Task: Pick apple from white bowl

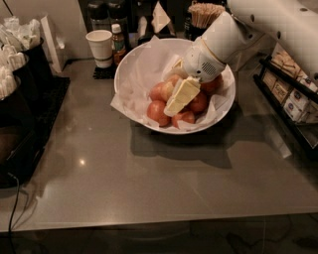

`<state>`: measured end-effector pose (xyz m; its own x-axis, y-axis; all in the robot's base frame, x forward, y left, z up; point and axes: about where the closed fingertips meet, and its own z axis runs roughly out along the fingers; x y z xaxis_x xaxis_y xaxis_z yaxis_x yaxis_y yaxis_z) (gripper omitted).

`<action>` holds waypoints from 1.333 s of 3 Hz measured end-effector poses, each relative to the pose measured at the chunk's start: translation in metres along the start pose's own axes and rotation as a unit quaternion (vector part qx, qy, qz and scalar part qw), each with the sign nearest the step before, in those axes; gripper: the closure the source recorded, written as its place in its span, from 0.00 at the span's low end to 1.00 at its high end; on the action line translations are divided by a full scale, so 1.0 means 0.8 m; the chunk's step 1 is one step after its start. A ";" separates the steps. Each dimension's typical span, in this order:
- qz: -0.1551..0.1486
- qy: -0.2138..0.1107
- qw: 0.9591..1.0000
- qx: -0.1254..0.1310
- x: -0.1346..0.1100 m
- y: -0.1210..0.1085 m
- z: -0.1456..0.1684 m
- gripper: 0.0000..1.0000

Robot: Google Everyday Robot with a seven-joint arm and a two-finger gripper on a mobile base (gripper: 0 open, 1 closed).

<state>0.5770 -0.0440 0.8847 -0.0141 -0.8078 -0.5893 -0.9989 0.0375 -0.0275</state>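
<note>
The white bowl (pixel 134 59), wide and lined with crumpled white paper, stands at the back centre of the grey table. It holds several apples. Most are red; a paler yellow-tan apple (pixel 164 91) lies in the middle of the pile. My gripper (pixel 171 92) reaches down into the bowl from the upper right on its white arm. It is open, with one cream finger (pixel 181 95) lying over the apples just right of the pale apple and the other at the far side of the pile. It holds nothing.
A small white paper cup (pixel 100 45) and a sauce bottle (pixel 118 42) stand behind the bowl to the left. Dark racks of packets sit at the left (pixel 15 74) and right (pixel 293 94) edges. A holder of stir sticks (pixel 203 12) is at the back.
</note>
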 end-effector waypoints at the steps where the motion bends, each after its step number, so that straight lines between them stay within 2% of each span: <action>1: 0.004 0.000 1.000 -0.001 0.000 0.002 -0.002 0.48; 3: 0.003 -0.001 1.000 0.000 -0.003 0.002 -0.006 0.94; 4: -0.010 -0.049 0.999 0.007 -0.014 0.014 -0.026 1.00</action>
<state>0.5653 -0.0468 0.9074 0.0102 -0.7468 -0.6650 -0.9982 0.0317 -0.0509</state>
